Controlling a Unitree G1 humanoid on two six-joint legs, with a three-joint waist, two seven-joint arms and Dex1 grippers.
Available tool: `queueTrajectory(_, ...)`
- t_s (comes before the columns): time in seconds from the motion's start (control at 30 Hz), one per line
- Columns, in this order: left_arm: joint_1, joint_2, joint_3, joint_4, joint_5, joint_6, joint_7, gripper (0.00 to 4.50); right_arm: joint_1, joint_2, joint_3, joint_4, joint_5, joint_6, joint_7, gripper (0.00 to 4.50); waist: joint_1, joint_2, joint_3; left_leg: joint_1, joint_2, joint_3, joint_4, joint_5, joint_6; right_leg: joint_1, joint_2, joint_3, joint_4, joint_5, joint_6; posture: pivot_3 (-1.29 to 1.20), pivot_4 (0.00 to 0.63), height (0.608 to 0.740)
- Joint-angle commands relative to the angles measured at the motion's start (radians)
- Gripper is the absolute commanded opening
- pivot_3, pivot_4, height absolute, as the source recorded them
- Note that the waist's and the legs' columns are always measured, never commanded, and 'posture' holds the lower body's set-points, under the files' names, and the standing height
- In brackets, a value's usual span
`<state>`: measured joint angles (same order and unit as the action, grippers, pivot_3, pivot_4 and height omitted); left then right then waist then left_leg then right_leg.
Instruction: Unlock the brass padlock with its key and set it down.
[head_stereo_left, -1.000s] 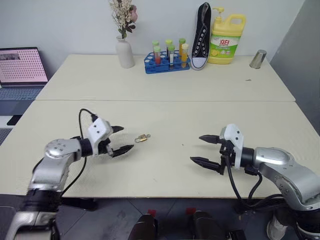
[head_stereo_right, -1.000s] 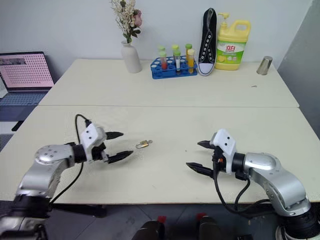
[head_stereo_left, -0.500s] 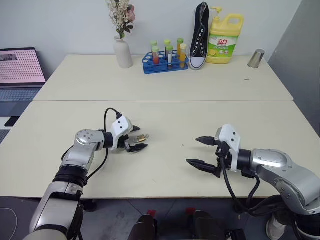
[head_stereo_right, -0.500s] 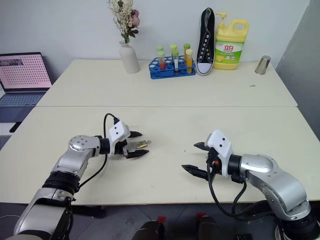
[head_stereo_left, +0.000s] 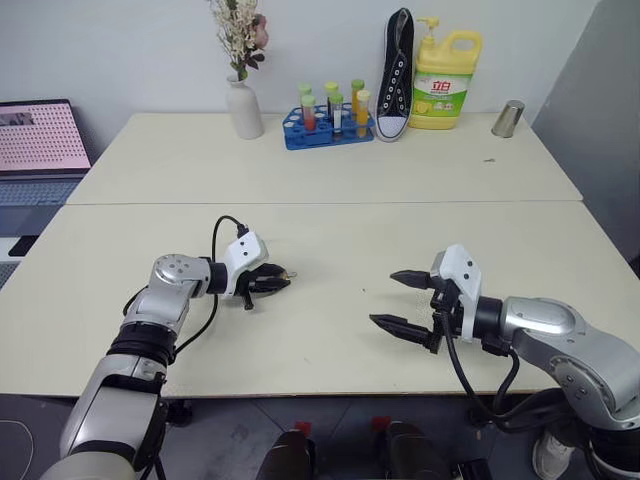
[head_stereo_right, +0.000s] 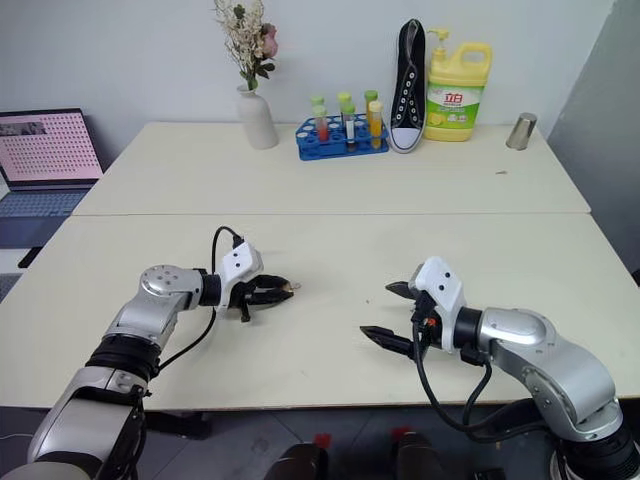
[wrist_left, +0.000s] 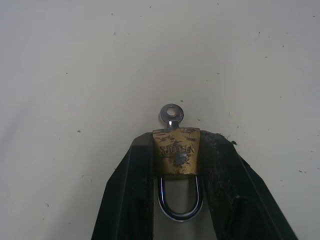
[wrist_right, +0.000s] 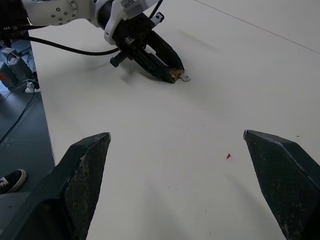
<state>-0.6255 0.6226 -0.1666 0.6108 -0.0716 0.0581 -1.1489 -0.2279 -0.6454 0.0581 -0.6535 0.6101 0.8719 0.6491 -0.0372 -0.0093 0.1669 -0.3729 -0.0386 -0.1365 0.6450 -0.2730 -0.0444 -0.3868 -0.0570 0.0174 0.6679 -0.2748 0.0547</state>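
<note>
1. Left gripper (wrist_left: 176, 165) pinches the padlock (wrist_left: 176, 156) by its brass sides, on the table (head_stereo_left: 330, 240) near the front-left. Side grip likely picked so the key end stays free.
2. Key (wrist_left: 171, 115) sits in the lock's bottom, its ring head sticking out past the fingertips, away from the wrist. Shackle (wrist_left: 179, 202) loops back between the fingers, looks still shut.
3. Right gripper (head_stereo_left: 405, 302) hovers well apart to the right w/ fingers spread wide, aimed toward the lock, prob. waiting to take the key head.
4. Lock lies flat on the table, so a lift seems needed before turning.
5. Risk: key head is tiny, easy to miss or knock.
</note>
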Motion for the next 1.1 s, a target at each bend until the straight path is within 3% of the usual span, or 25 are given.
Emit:
queueTrajectory(0.03, 0.092, 0.044, -0.028, -0.084, 0.024, 0.023, -0.046, 0.96, -0.013, -0.006, -0.028, -0.028, 0.012, -0.014, -0.004, 4.5, -0.007, 0.0, 0.0, 0.0, 0.0, 0.0, 0.0, 0.0, 0.0, 0.0, 0.0, 0.0, 0.0, 0.0, 0.0, 0.0, 0.15, 0.74)
queueTrajectory(0.17, 0.16, 0.033, -0.035, -0.321, -0.007, -0.076, -0.062, 0.96, 0.018, -0.03, -0.036, -0.038, -0.023, -0.062, 0.006, 4.5, -0.013, 0.0, 0.0, 0.0, 0.0, 0.0, -0.001, 0.0, 0.0, -0.001, 0.0, 0.002, 0.001, 0.0, -0.001, 0.0, 0.15, 0.74)
queueTrajectory(0.27, 0.153, -0.053, -0.053, -0.5, -0.014, -0.305, -0.017, 0.96, 0.069, -0.033, -0.073, -0.046, -0.025, -0.131, 0.024, 4.5, 0.014, -0.001, 0.001, -0.004, 0.0, -0.001, 0.0, 0.0, 0.0, -0.002, -0.002, 0.0, -0.003, 0.0, 0.0, 0.0, 0.15, 0.74)
queueTrajectory(0.4, 0.134, -0.086, -0.074, -0.499, 0.055, -0.503, 0.037, 0.96, 0.092, -0.053, -0.089, -0.046, -0.021, -0.144, 0.041, 4.5, 0.031, -0.002, 0.001, -0.008, -0.002, -0.001, 0.002, 0.0, -0.001, -0.003, -0.004, 0.0, -0.005, 0.001, 0.001, 0.0, 0.15, 0.74)
queueTrajectory(0.63, 0.064, -0.099, -0.088, -0.38, 0.321, -1.033, 0.283, 0.96, 0.074, -0.028, -0.156, -0.052, 0.202, 0.002, 0.017, 4.5, 0.023, -0.001, 0.001, -0.006, -0.002, 0.0, 0.001, 0.0, 0.0, -0.003, -0.003, 0.0, -0.005, 0.001, 0.001, 0.0, 0.15, 0.74)
queueTrajectory(0.83, 0.07, -0.081, -0.091, -0.32, 0.34, -1.137, 0.393, 0.96, 0.024, 0.031, -0.13, -0.011, 0.248, 0.036, -0.041, 4.5, 0.014, -0.001, 0.001, -0.007, -0.002, 0.0, 0.001, 0.0, 0.0, -0.002, -0.003, -0.001, -0.004, 0.001, 0.001, 0.0, 0.15, 0.74)
queueTrajectory(1.1, 0.059, -0.054, -0.108, -0.3, 0.358, -1.145, 0.449, 0.96, -0.031, 0.041, -0.065, 0.046, 0.241, 0.041, -0.042, 4.5, 0.009, -0.001, 0.001, -0.006, -0.002, -0.001, 0.001, 0.0, 0.0, -0.002, -0.003, -0.001, -0.004, 0.001, 0.001, 0.0, 0.15, 0.74)
